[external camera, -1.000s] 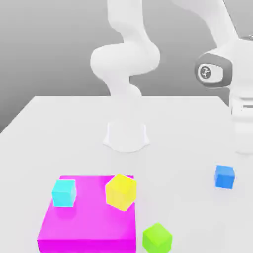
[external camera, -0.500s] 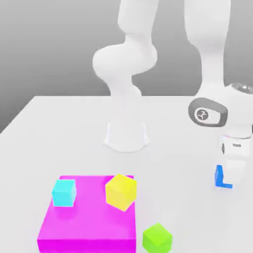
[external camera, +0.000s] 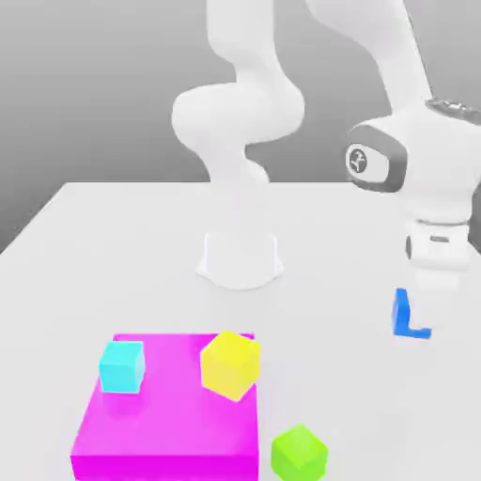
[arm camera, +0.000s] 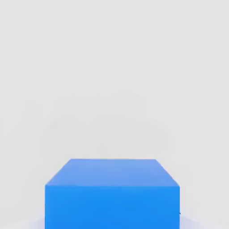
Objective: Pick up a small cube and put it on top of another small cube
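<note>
The small bright blue cube (external camera: 403, 313) hangs at the exterior view's right, a little above the white table (external camera: 113, 244). My gripper (external camera: 426, 315) is shut on it, and one finger hides most of its front face. The hand view has the same blue cube (arm camera: 112, 193) up close between the jaws, with the bare table beyond it. A lighter cyan cube (external camera: 122, 365) of about the same size rests on the back left corner of a flat magenta block (external camera: 164, 423), far to the left of the gripper.
A yellow cube (external camera: 230, 364) sits tilted on the magenta block's right edge. A green cube (external camera: 299, 452) lies on the table just right of that block. The arm's white base (external camera: 240, 258) stands at the table's middle back.
The hand came down over the blue cube and shut on it. Since then it has risen and drifted slightly to the exterior view's left, carrying the cube with it.
</note>
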`<act>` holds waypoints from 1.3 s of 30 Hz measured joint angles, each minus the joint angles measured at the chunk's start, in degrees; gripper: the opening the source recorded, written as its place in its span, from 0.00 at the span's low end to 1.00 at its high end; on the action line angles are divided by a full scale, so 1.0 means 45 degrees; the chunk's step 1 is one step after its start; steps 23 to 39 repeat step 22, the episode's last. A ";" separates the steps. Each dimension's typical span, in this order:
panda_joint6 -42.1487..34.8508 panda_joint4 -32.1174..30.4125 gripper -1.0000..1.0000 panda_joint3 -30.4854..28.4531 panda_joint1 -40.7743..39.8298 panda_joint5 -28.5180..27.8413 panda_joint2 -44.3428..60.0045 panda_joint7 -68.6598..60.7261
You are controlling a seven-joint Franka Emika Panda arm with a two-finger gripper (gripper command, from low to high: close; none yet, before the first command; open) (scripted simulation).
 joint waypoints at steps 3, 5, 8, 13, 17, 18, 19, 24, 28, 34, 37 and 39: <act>-0.0792 0.0130 0.00 -0.0822 -0.0580 -0.0054 -0.0678 -0.1988; -0.1313 0.0216 0.00 -0.1451 -0.1017 -0.0160 -0.1112 -0.3270; -0.2083 0.0342 0.00 -0.2512 -0.1652 -0.0426 -0.1741 -0.5117; -0.3220 0.0524 0.00 -0.4175 -0.2775 -0.0929 -0.2638 -0.8059; -0.1816 0.0219 0.00 -0.4588 -0.2814 -0.0642 -0.1494 -0.8832; -0.1324 0.0115 0.00 -0.4626 -0.2804 -0.0560 -0.1104 -0.8919; -0.0968 0.0040 1.00 -0.4653 -0.2799 -0.0509 -0.0823 -0.8972; -0.0968 0.0040 1.00 -0.4653 -0.2799 -0.0509 -0.0823 -0.8972; -0.0968 0.0040 1.00 -0.4653 -0.2799 -0.0509 -0.0823 -0.8972; -0.0968 0.0040 1.00 -0.4653 -0.2799 -0.0509 -0.0823 -0.8972; -0.0968 0.0040 1.00 -0.4653 -0.2799 -0.0509 -0.0823 -0.8972; -0.0968 0.0040 1.00 -0.4653 -0.2799 -0.0509 -0.0823 -0.8972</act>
